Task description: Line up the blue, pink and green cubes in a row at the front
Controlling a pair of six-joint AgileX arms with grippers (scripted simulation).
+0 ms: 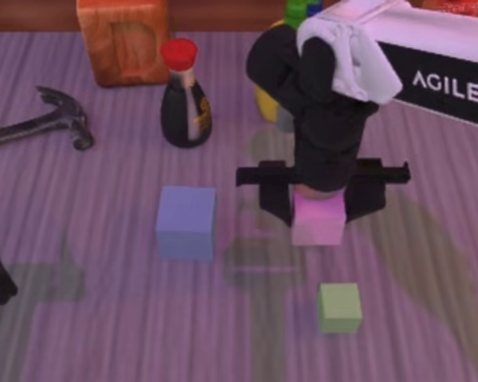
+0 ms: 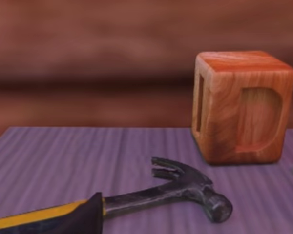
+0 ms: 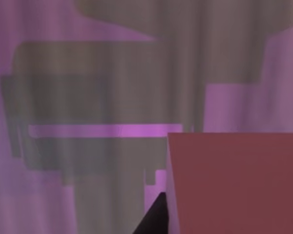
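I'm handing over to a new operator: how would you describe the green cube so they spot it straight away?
Start at the right gripper, which hangs over the pink cube mid-table. Just in front of that, nearest the table's front edge, sits the green cube. It is the smallest of the three cubes and the only olive one.

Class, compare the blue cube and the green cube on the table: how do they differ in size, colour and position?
The blue cube is clearly larger than the green cube. The blue cube is periwinkle, the green cube pale olive. In the top view the blue cube sits left of centre, the green cube farther right and nearer the front. Both are plain matte cubes resting free on the purple table.
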